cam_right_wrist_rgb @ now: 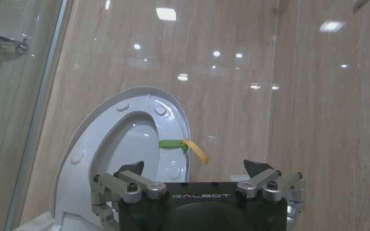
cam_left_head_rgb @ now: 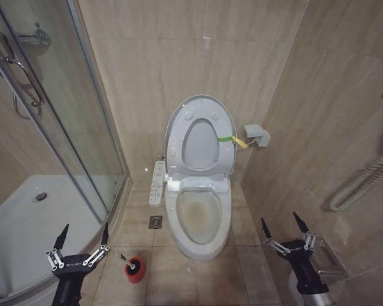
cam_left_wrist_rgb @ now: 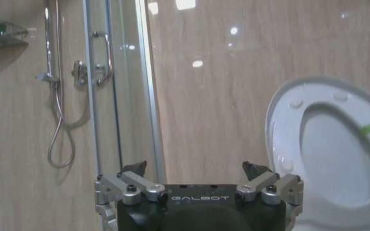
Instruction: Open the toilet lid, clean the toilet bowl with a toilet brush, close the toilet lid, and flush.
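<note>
At the left, the left tool (cam_left_head_rgb: 80, 245) hovers low beside the shower tray (cam_left_head_rgb: 13, 236), its fingers spread and holding nothing. Just to its right the toilet brush (cam_left_head_rgb: 133, 266) sits in its red holder (cam_left_head_rgb: 136, 270) on the floor tiles. In the middle, the toilet lid (cam_left_head_rgb: 200, 137) stands raised with the seat ring against the wall, leaving the stained toilet bowl (cam_left_head_rgb: 199, 217) exposed. At the right, the right tool (cam_left_head_rgb: 285, 234) waits, fingers also spread and empty.

The brush handle looks thin and short; a poorly centred pinch could tip the holder over. The head view shows brush and bowl; the right wrist view adds the green strap (cam_right_wrist_rgb: 171, 143) on the seat ring.
</note>
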